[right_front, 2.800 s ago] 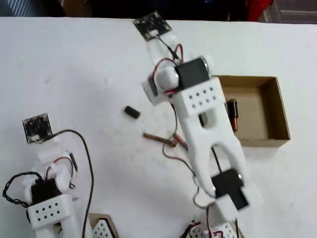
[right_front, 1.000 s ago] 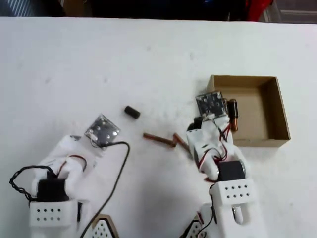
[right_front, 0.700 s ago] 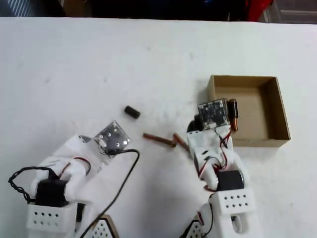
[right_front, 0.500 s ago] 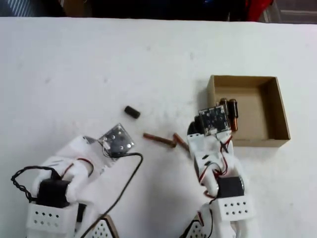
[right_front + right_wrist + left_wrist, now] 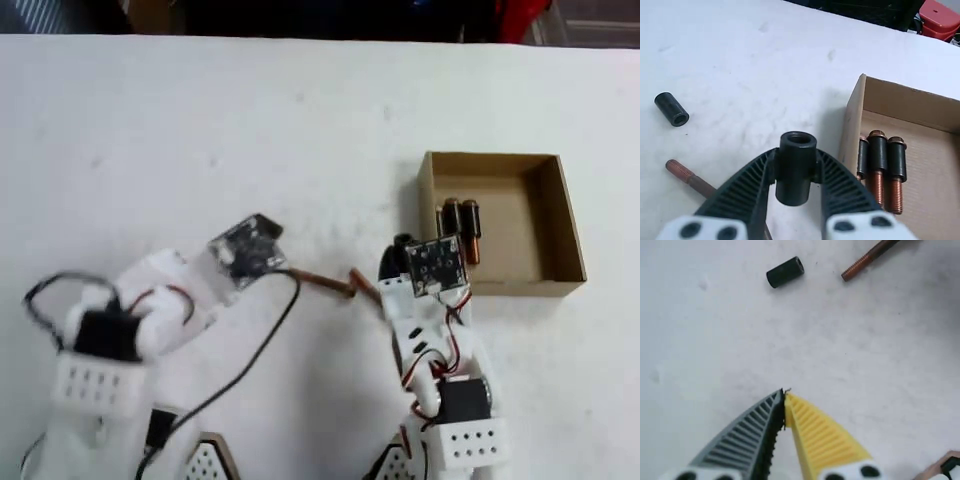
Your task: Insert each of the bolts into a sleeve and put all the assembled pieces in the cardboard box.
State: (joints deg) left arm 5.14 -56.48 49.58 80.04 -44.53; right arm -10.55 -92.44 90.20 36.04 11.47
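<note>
Right fingers (image 5: 747, 192) pinch an upright black sleeve (image 5: 796, 167), bore upward, just left of the cardboard box (image 5: 562, 205) in the right half of the high view. Left fingers (image 5: 815, 437) are pressed together on nothing, hanging over the bench (image 5: 180, 120) left of centre.

The step in hand, I judge, is mating this sleeve with a bolt. Three assembled pieces (image 5: 878, 160) already lie in the box. What look like two bolts (image 5: 325, 283) lie at centre, and a second sleeve (image 5: 785, 272) lies loose near them.

Next, the left fingers should part, take a bolt by its shank and line it up with the held bore; a small tilt would jam it.

The bench is plain white. Beyond its far edge, along the top, the room is dark, with something red (image 5: 520, 18) at upper right.
</note>
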